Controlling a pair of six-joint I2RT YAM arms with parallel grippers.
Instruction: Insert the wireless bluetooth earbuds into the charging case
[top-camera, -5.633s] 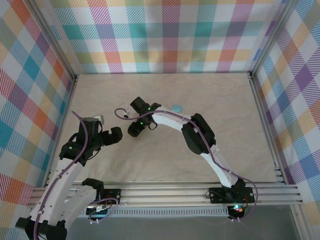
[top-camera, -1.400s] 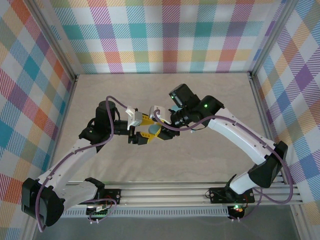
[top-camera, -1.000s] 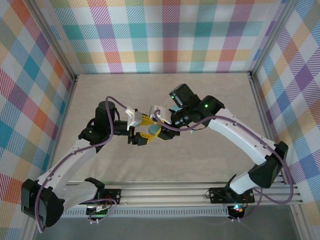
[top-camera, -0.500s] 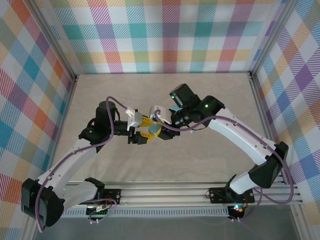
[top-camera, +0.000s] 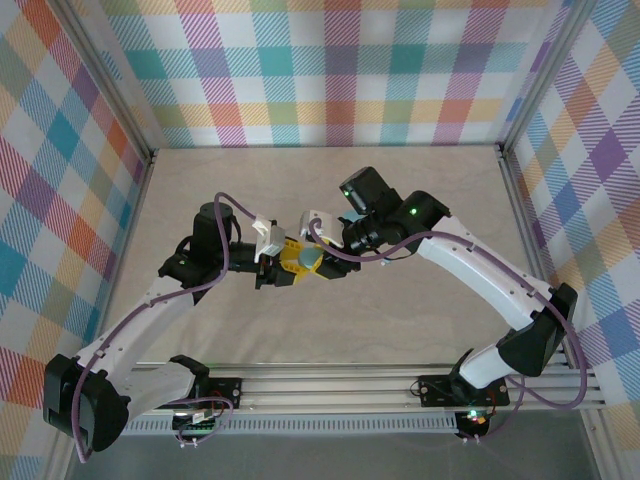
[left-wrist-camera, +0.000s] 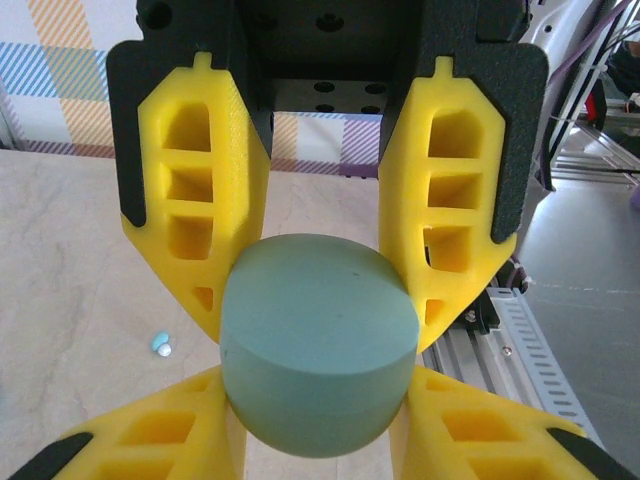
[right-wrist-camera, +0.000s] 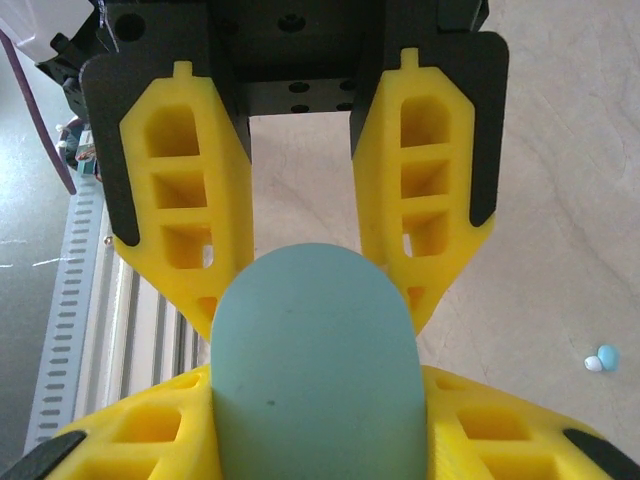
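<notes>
Now the left gripper (left-wrist-camera: 320, 300) has pinched shut on the rounded teal plastic charging case (left-wrist-camera: 318, 355), which the right gripper (right-wrist-camera: 312, 290) also clamps. Both likely hold it for opening, with the tiny pale-blue plastic earbuds (right-wrist-camera: 603, 358) lying loose, right of that gripper.

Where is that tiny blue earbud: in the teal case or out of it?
Out. The earbud lies on the table, apart from the case held between yellow fingers.

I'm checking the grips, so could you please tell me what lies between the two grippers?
The teal charging case, held between the left gripper and right gripper; the top view shows it.
</notes>
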